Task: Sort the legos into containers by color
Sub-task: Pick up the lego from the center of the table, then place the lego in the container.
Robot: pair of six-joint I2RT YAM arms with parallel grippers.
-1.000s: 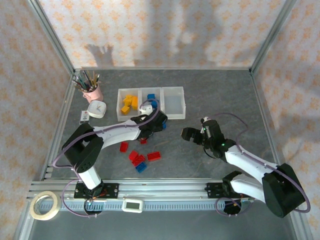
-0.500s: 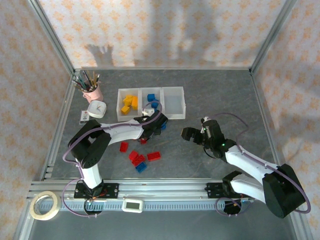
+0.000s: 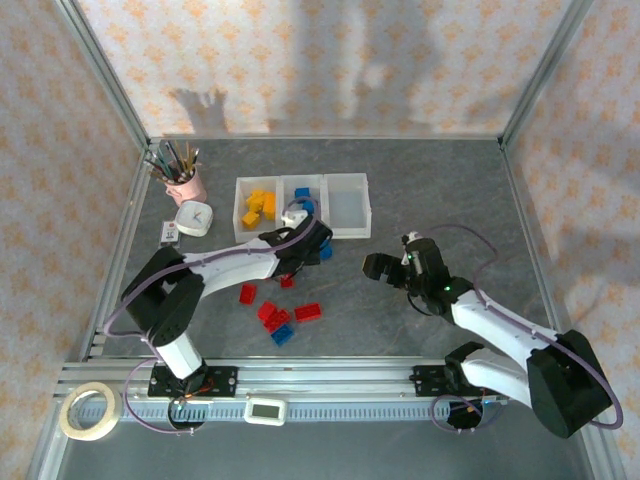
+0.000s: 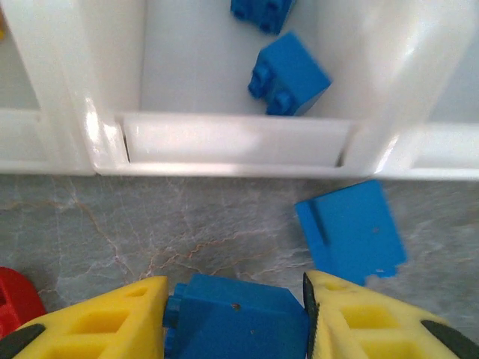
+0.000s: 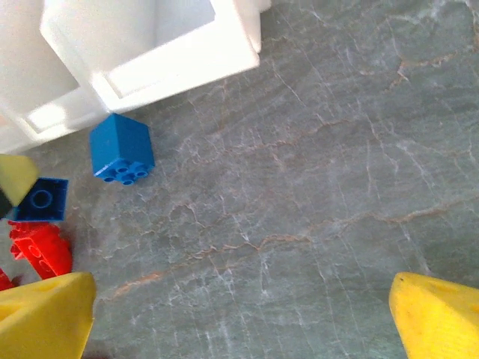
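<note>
My left gripper (image 4: pixel 233 288) is shut on a blue lego (image 4: pixel 239 318), its yellow fingers pressing both sides, just in front of the containers (image 3: pixel 347 178). From above, this gripper (image 3: pixel 305 250) sits below the middle bin. Blue legos (image 4: pixel 288 75) lie in that bin and yellow ones (image 3: pixel 258 208) in the left bin. Another blue lego (image 4: pixel 352 232) lies on the table beside my right finger. Red legos (image 3: pixel 268 312) and a blue one (image 3: pixel 283 335) are scattered nearer the bases. My right gripper (image 3: pixel 380 270) hangs open over bare table (image 5: pixel 239 288).
A pink cup of pens (image 3: pixel 183 180), a white clock (image 3: pixel 194 217) and a small card (image 3: pixel 169 233) sit at the back left. A tape roll (image 3: pixel 88 411) and a white device (image 3: pixel 266 410) lie by the front rail. Metal frame posts border the table.
The left jaws have closed in on the blue lego in front of the middle bin. The right arm has stayed still.
</note>
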